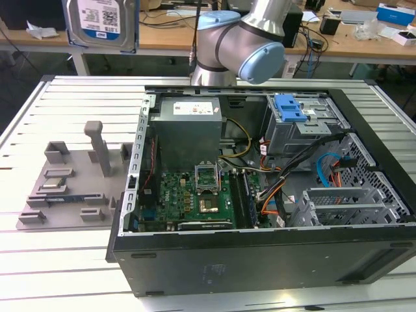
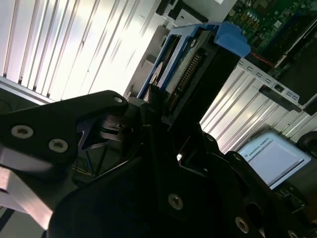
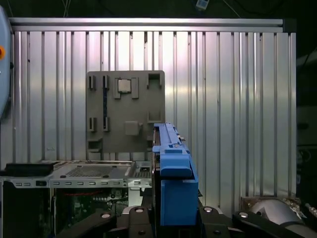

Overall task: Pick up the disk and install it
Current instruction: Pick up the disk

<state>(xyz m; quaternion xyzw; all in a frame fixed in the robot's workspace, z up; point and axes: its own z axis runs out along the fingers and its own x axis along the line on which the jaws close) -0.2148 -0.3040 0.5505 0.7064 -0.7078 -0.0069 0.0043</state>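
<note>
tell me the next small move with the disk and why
Probably carry the disk sideways toward the open computer case, keeping its height. In the exterior view it hangs in the air, clamped in the fingers, off to that view's left of the case, while the drive cage sits toward that view's right. It likely has to cross over before lowering.

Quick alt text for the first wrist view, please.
The blue-framed disk, seen edge-on, is clamped in the gripper. Beyond it lie the ribbed metal table, a grey fixture plate and the open computer case.
</note>
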